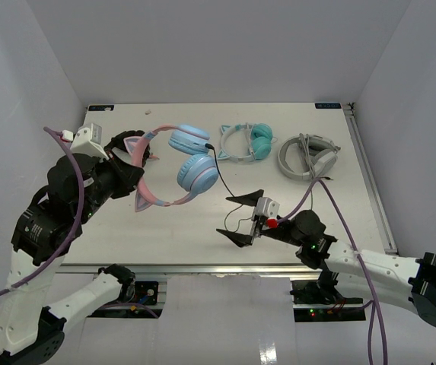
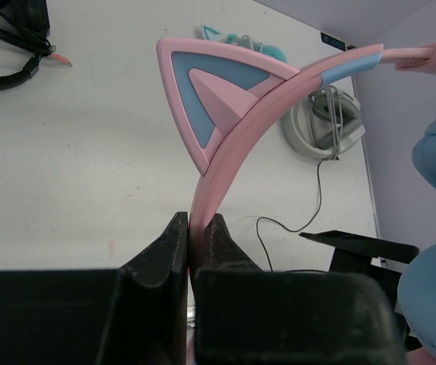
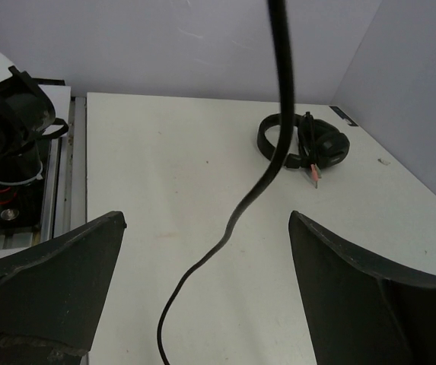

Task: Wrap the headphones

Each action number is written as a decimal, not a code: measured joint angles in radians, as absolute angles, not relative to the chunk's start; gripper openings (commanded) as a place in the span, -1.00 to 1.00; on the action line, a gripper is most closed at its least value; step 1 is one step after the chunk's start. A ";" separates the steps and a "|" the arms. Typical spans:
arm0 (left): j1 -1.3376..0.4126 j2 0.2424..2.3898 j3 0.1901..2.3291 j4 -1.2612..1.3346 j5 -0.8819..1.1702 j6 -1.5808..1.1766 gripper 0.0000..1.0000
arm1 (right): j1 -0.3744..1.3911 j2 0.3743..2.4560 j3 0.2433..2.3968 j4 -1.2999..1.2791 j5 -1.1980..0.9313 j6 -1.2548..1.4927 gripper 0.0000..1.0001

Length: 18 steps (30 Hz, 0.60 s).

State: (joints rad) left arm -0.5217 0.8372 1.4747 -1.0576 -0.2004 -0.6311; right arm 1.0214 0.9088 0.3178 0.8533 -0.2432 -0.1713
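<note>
Left gripper (image 2: 195,228) clenched on headphones (image 1: 197,173) headband. Right gripper (image 3: 206,220) released; cable (image 3: 272,152) hangs between jaws, untensioned, so it may swing clear.

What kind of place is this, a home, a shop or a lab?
Probably a robotics lab cell: a white table boxed in by blank walls, with the left gripper clamping the headphones and the right gripper open around their cable.
</note>
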 measured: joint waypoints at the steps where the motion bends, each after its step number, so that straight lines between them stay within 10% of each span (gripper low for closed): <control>1: -0.522 0.831 1.473 -1.055 -0.194 -0.635 -1.00 | 1.021 0.926 0.313 0.869 -0.248 -0.170 0.97; 18: -0.522 0.795 1.419 -1.007 -0.160 -0.681 -1.00 | 1.021 1.126 0.293 1.063 -0.321 -0.134 0.34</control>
State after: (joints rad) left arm -0.5217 0.7945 1.4194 -1.0074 -0.1596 -0.6806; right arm 1.0214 1.1258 0.2926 1.0630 -0.3212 -0.1343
